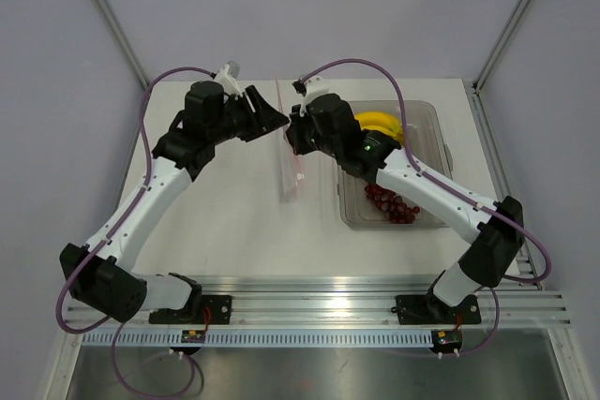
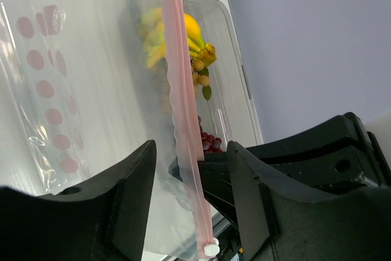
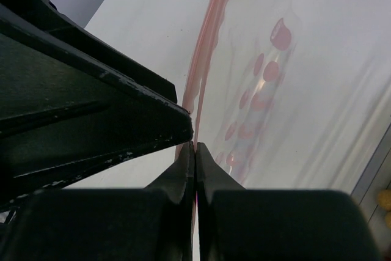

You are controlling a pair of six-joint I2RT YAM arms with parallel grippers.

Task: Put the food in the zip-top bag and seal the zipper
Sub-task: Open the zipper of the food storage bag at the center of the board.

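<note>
The zip-top bag point(image 1: 291, 173), clear with pink-red dots, is held upright on edge in the middle of the table. My right gripper point(image 1: 292, 128) is shut on its top edge, jaws pinched on the zipper point(image 3: 211, 35). My left gripper point(image 2: 192, 178) is open, one finger on each side of the zipper point(image 2: 183, 108) without touching it. The white slider point(image 2: 211, 249) sits at the strip's near end. The food lies in the tray: yellow bananas point(image 1: 378, 123), small tan-orange fruits point(image 2: 201, 73) and dark red grapes point(image 1: 389, 201).
The rigid clear tray point(image 1: 433, 138) stands on the right of the table, partly under my right arm. Both grippers meet almost tip to tip above the bag. Grey walls close in the table at the back and sides.
</note>
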